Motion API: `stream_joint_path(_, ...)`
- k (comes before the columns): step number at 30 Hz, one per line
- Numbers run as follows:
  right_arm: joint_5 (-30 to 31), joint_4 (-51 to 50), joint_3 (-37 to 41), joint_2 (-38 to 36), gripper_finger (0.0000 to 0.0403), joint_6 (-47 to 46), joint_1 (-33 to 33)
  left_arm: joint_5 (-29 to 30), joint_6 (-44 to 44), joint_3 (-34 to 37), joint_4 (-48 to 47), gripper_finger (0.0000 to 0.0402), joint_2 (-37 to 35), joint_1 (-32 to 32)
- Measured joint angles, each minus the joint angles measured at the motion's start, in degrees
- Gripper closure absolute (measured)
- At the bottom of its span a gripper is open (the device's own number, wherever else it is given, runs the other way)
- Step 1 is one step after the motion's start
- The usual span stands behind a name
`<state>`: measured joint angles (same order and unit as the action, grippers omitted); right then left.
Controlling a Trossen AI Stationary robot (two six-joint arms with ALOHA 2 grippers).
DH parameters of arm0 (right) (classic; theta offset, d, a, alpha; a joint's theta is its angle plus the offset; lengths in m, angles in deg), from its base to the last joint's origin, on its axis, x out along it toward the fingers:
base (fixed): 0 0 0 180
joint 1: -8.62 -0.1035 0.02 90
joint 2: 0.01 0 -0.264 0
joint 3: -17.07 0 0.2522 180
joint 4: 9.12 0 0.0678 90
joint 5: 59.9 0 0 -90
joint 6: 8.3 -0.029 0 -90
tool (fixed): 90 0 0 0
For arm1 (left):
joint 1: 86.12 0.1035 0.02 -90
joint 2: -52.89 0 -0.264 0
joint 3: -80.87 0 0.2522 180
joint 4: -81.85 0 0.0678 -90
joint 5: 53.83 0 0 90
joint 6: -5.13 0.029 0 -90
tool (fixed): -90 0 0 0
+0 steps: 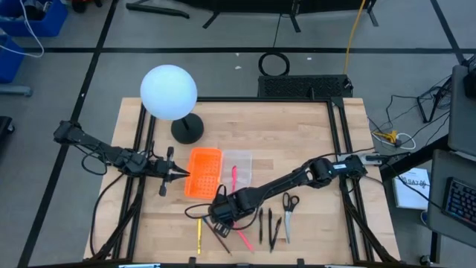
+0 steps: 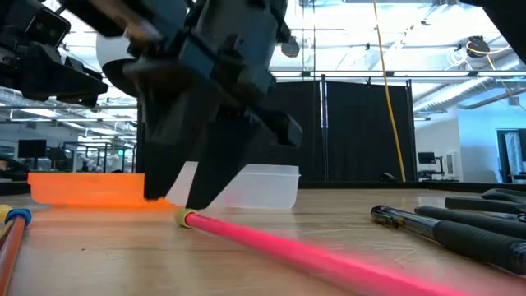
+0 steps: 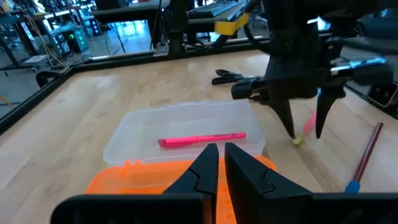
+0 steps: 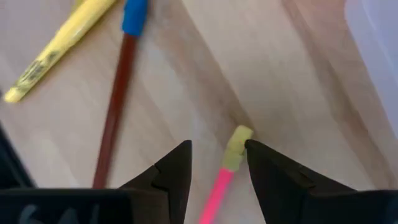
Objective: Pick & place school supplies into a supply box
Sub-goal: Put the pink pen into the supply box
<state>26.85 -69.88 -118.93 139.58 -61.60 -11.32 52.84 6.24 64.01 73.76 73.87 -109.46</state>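
Right gripper (image 4: 217, 163) – fingers spread astride pink pencil (image 4: 219, 186) | left gripper (image 3: 217, 163) – fingers pressed together | risk: end-grip lets pencil pivot, slip.

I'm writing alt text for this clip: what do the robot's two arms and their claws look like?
Both arms are dark, slim and jointed, with black cables trailing from their bases. The left claw ends in two black wedge-shaped fingers tapering to points. The right claw has the same black pointed fingers below a blocky dark wrist. No markings are readable.
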Motion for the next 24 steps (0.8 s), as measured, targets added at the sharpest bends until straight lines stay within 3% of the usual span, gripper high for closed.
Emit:
stream_joint_path(15, 0.2, 2.9, 8.0, -0.2, 0.0257, 1.1, 0.0, -0.1, 0.3, 0.0, -0.1, 0.0364, 0.0, 0.0)
stream_joint_path(24, 1.5, 3.0, 11.5, 0.0, 0.0276, 14.3, -0.7, -0.1, 0.1, 0.0, 0.0, 0.0364, 0.0, 0.0)
